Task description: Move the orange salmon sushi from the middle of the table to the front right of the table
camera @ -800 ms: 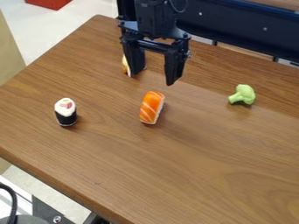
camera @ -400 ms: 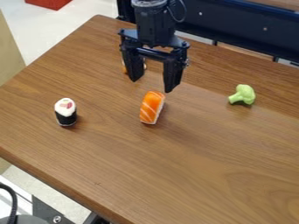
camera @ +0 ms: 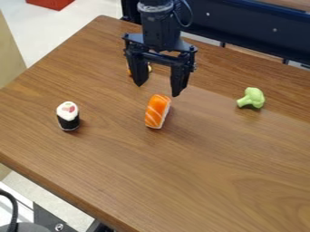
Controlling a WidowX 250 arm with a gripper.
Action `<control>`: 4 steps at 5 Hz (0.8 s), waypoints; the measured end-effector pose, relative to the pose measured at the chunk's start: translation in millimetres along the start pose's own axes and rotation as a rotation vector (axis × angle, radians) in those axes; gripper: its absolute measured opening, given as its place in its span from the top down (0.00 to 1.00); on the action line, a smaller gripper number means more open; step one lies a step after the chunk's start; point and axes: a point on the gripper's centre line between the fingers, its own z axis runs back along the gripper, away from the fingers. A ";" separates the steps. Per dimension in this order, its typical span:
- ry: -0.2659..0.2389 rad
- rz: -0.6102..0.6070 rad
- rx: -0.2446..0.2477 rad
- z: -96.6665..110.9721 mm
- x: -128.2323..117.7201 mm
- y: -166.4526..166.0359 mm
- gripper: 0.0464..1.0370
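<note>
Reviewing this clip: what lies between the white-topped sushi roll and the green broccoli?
The orange salmon sushi lies between the sushi roll and the broccoli, as the camera view shows.

red box cropped, item partly behind gripper
</note>
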 end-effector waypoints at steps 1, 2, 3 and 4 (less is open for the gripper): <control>-0.059 0.133 0.038 -7.2 4.8 10.0 0.03; -0.118 0.207 0.106 -19.8 9.1 18.8 0.03; -0.157 0.158 0.131 -28.2 11.9 23.1 0.03; -0.148 0.117 0.107 -39.0 14.2 26.2 0.03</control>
